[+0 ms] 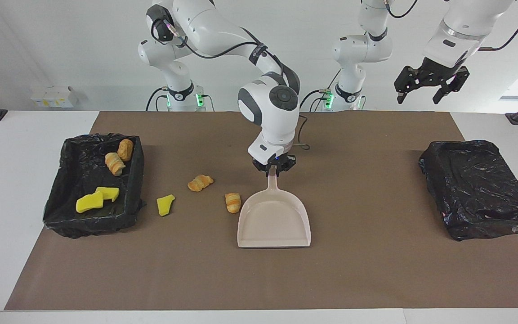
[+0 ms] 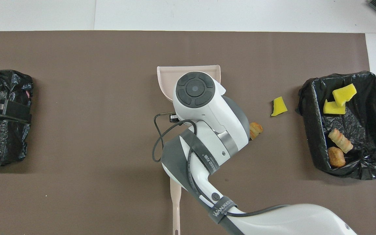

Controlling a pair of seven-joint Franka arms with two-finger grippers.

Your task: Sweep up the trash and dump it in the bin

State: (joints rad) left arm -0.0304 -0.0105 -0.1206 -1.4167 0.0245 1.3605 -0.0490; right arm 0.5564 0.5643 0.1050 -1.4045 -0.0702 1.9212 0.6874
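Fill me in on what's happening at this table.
The right gripper grips the dustpan by its handle, pan held over mid-table. Two bread pieces and a sponge chunk lie loose on the mat between it and the bin, which already holds four scraps. The left gripper waits, open, above a second bin.

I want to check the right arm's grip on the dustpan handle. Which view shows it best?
The facing view: the right gripper is shut on the dustpan handle, in plain sight. In the overhead view the arm covers the handle; only the pan's open end shows.
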